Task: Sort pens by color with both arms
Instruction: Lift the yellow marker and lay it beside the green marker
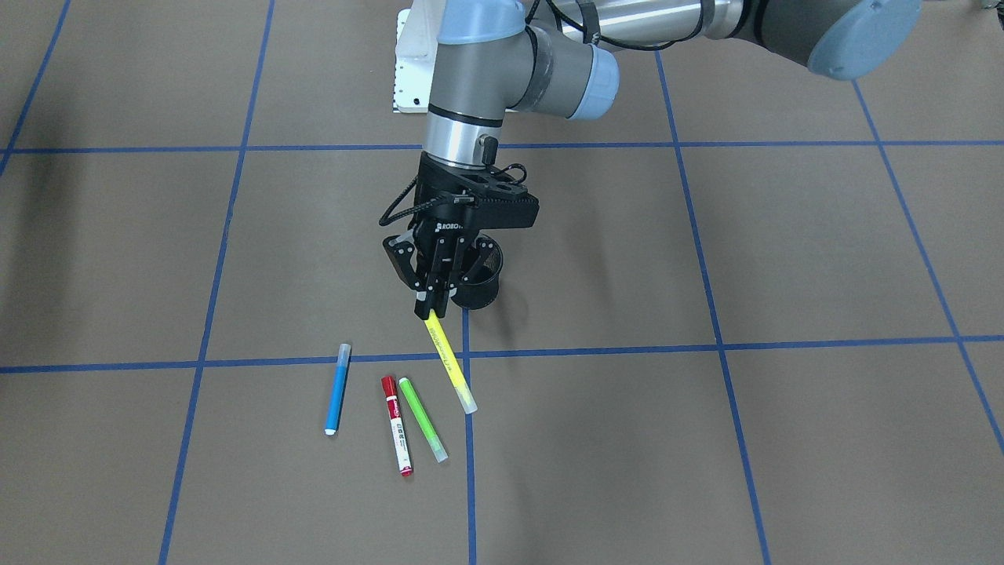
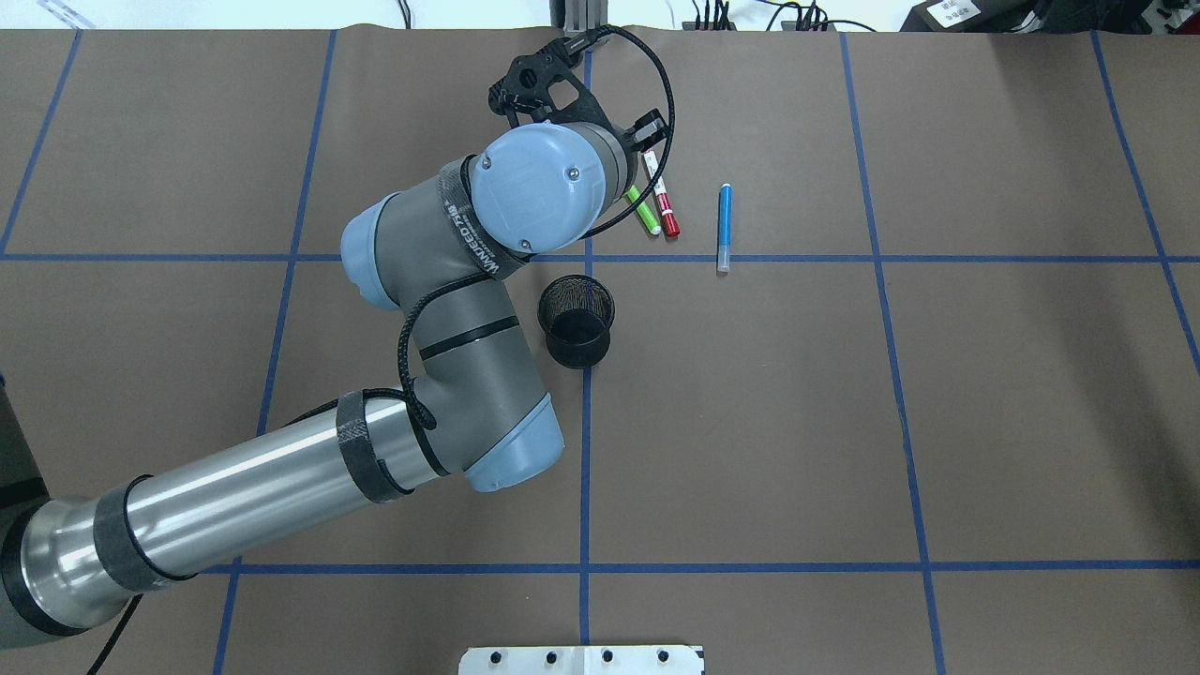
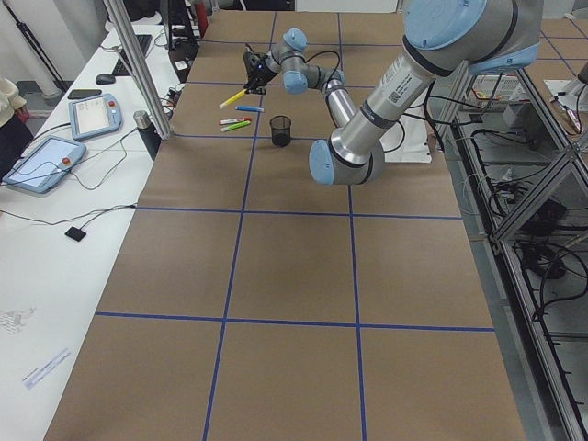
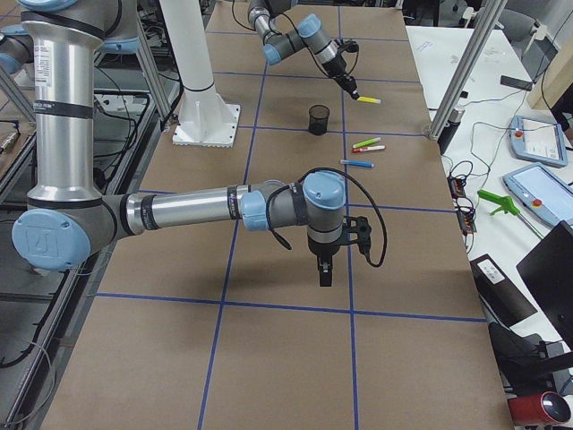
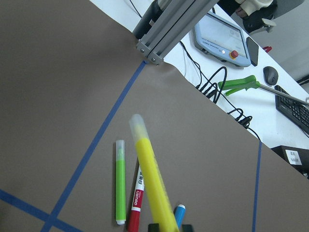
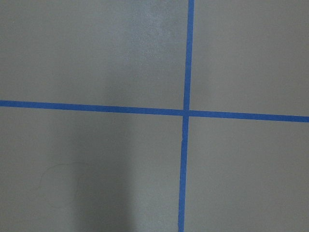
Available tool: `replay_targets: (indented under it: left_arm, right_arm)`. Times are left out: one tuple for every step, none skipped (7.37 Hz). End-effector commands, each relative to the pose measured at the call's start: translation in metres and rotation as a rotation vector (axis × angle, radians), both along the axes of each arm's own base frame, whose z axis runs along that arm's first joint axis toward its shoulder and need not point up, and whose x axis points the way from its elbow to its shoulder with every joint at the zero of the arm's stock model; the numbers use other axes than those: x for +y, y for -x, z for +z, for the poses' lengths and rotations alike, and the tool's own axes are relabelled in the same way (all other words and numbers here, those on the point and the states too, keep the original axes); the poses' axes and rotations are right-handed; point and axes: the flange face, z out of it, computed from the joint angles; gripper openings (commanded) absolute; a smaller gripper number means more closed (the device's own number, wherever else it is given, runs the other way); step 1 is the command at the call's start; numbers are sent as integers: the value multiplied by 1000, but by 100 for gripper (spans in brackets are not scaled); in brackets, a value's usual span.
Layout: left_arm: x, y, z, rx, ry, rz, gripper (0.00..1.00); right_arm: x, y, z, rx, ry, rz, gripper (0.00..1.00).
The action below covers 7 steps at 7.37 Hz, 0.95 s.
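My left gripper (image 1: 434, 304) is shut on one end of the yellow pen (image 1: 450, 362). It holds the pen tilted above the table, and the free end points away from the robot. The pen also fills the middle of the left wrist view (image 5: 148, 179). The blue pen (image 1: 337, 389), the white pen with the red cap (image 1: 397, 425) and the green pen (image 1: 422, 419) lie on the brown paper beyond the gripper. In the overhead view the wrist hides the yellow pen. My right gripper (image 4: 324, 269) hangs over the table, far from the pens. I cannot tell whether it is open or shut.
A black mesh cup (image 2: 576, 320) stands just behind the left gripper, on a blue tape line. The white mounting base (image 2: 581, 659) sits at the robot's edge. An aluminium post (image 5: 161, 29) and a side table with tablets (image 3: 46, 161) stand beyond the pens.
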Motion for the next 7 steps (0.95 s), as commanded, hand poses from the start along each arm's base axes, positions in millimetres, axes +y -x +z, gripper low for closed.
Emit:
replay_targets:
  left_arm:
    - [-27, -34, 19, -66, -30, -66, 0]
    - [-34, -42, 27, -90, -46, -71, 0]
    - [-36, -42, 29, -143, -95, -50, 19]
    - [-37, -42, 31, -158, -100, -46, 93]
    - [-37, -41, 30, -160, -104, -53, 100]
    - [-37, -39, 29, -156, -108, -52, 100]
    - [-33, -29, 24, -168, -149, -33, 100]
  right_arm:
    - [-7, -1, -7, 12, -11, 9, 100]
    - [-9, -4, -7, 44, -16, 18, 100]
    - [-9, -4, -9, 47, -21, 18, 100]
    - [-10, -4, -9, 50, -20, 20, 100]
    - [-10, -4, -7, 50, -17, 20, 100]
    - [-10, -4, -7, 50, -17, 20, 100]
    - [-9, -4, -7, 49, -17, 20, 100]
